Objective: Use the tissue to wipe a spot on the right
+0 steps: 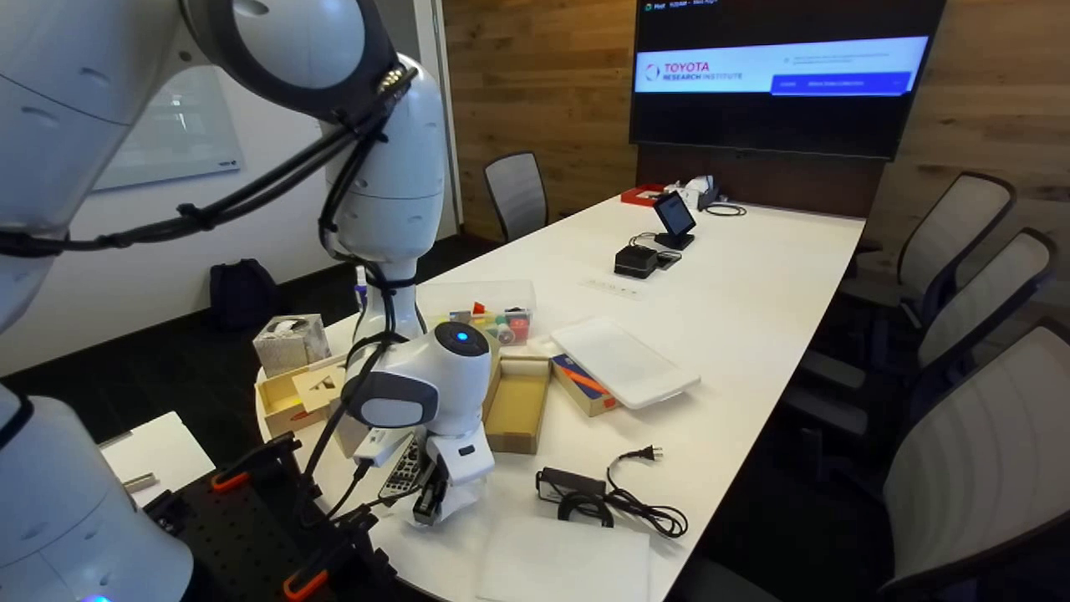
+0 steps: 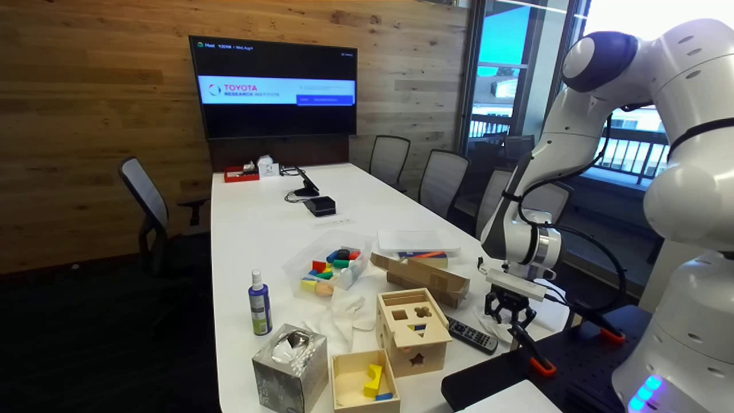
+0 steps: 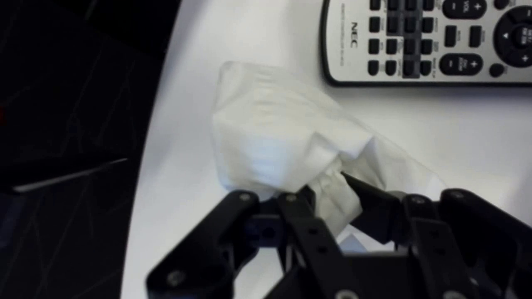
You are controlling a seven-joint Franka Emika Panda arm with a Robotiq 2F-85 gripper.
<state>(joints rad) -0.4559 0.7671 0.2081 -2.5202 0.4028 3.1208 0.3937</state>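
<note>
Item under inspection: one tissue (image 3: pixel 262 124), at the near end of the tabletop (image 2: pixel 258 223), at the fingertips of the hand (image 3: pixel 330 189). One hand noted, and it is grasping: the tissue is bunched between its two fingers (image 3: pixel 369 203), the wider part fanned out toward the left and the near edge. The tissue bears on the tabletop.

Just left, clear of the tissue: one remote control (image 3: pixel 432 45). To the right: one power adapter (image 1: pixel 577 483) with one cord (image 1: pixel 625 500), and one flat pale panel (image 1: pixel 568 560). Farther off: one open cardboard box (image 1: pixel 518 405), and one white lid (image 1: pixel 623 359) lying partly over one blue and orange box (image 1: pixel 583 389).

Farther left: one wooden shape box (image 2: pixel 410 347); one open wooden tray (image 2: pixel 350 376) holding one yellow block (image 2: pixel 373 380) and one blue block (image 2: pixel 384 396); one tissue box (image 2: pixel 292 373); one spray bottle (image 2: pixel 260 307), upright. Between bottle and shape box: crumpled white paper (image 2: pixel 342 318), pieces uncountable. Beyond: one clear bin (image 1: pixel 506 294) of coloured blocks (image 2: pixel 332 267), too piled to count. Far wall: one screen (image 2: pixel 269 121)
</note>
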